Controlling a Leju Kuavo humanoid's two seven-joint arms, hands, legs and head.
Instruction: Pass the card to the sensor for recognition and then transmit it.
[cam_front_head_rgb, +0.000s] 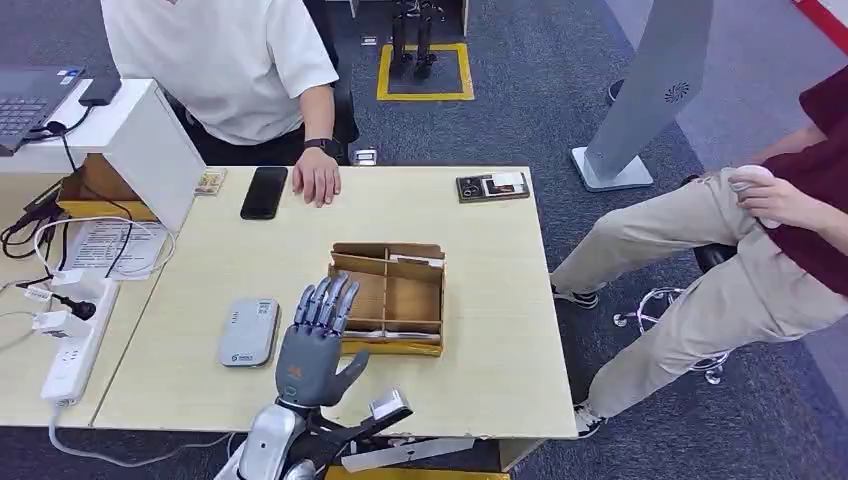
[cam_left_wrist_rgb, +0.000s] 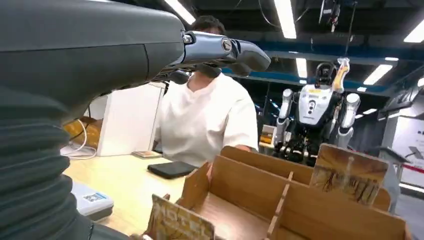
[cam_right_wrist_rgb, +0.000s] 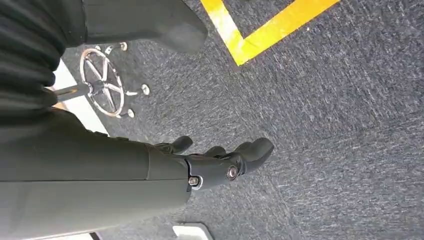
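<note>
We see cards standing in the cardboard box on the desk: one card leans upright against the box's far wall in the left wrist view, another stands at its near corner. Our left hand hovers over the desk just beside the box, fingers spread and straight, holding nothing. The grey sensor lies flat just left of that hand. Our right hand hangs over the carpet, fingers extended, empty. A person's hand rests beside a black phone.
</note>
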